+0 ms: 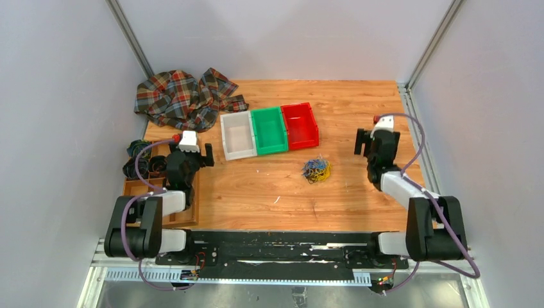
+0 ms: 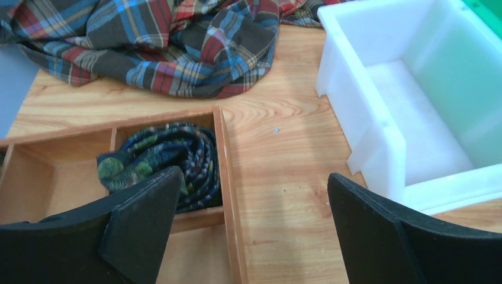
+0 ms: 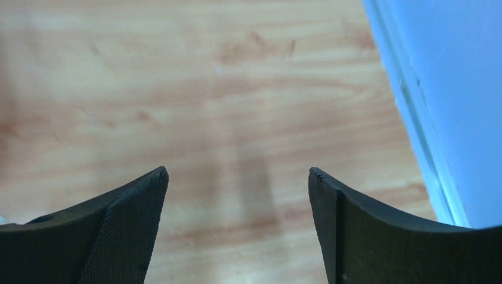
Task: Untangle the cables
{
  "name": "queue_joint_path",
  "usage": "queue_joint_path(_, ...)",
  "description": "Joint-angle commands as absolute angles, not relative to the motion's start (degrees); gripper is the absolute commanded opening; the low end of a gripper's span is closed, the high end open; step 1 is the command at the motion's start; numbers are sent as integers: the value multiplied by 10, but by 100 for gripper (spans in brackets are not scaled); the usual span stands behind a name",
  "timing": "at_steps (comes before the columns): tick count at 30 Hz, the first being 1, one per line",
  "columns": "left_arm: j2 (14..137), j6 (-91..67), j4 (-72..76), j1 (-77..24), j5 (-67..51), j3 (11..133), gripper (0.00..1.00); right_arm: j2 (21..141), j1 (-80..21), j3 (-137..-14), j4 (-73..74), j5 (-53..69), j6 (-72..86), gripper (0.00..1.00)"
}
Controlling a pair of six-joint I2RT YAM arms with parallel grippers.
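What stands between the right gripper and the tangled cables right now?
Nothing visible. Only bare table lies between the open right gripper and the cables. The red bin sits farther back, off that line.

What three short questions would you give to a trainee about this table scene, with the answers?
1. True or false: the cables lie inside a bin.
2. Which bin is nearest the left gripper? A the white bin; B the green bin; C the red bin.
3. Fill in: the right gripper is ____ and holds nothing.
Key: 1 false, the cables lie on the table; 2 A; 3 open.
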State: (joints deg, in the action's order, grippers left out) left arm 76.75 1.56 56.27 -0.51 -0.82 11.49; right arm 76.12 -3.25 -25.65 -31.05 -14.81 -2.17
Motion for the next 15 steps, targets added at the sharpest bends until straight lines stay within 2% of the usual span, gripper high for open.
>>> queue_joint_path(1, 701, 45, 375, -7, -45, 217, 98, 712, -25, -376, -79, -136, 75, 88)
queue_joint_path(7, 653, 151, -9, -6, -205, 383, 98, 674, -20, -407, -21, -47, 275, 88)
queue_joint_path(9, 647, 183, -97, -10, -266, 425, 98, 680, -19, -414, 7, 23, 285, 87)
queue_joint_path(11, 649, 197, -159, -23, -291, 459, 98, 693, -23, -419, 9, 113, 260, 75)
queue_joint_path(15, 667, 218, -245, -83, -290, 517, 98, 670, -99, -409, 29, 74, 228, 75)
